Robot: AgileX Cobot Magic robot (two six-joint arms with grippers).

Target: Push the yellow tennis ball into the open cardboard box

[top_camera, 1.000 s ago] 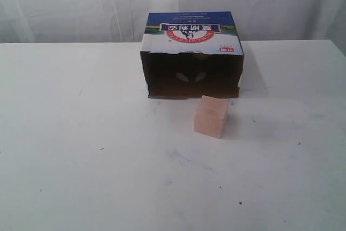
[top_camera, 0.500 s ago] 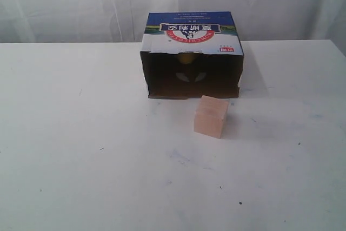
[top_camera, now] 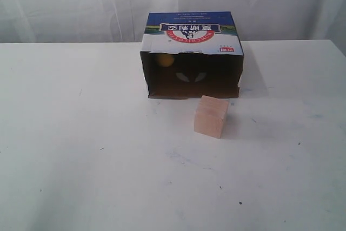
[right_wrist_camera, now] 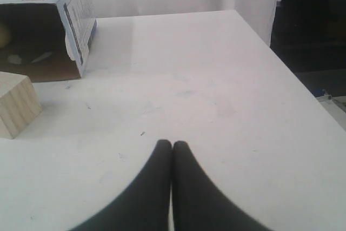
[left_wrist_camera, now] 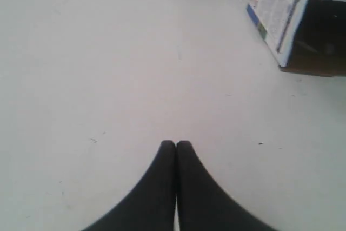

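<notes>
Near the far edge of the white table (top_camera: 81, 160), about midway along it, the box (top_camera: 192, 33) lies on its side. Its blue and white printed face is on top and its dark open mouth faces the near edge. The box rests flat on the tabletop, well apart from both side edges.

Just in front of the mouth, toward its right end, the pink block (top_camera: 211, 116) stands on the table. It is near the box but not touching it, and it is turned slightly, so one corner points at the near edge.

The ball (top_camera: 164, 59) is inside the box, in the left part of the interior. It shows high in the dark opening, just under the top panel and near the left wall. The right wrist view catches only a sliver of it inside the mouth.

The left gripper (left_wrist_camera: 175, 143) is over bare tabletop, fingers pressed together and holding nothing, with the box well off to one side. The right gripper (right_wrist_camera: 172, 143) is likewise pressed together and empty, over bare tabletop, well apart from the block and box.
</notes>
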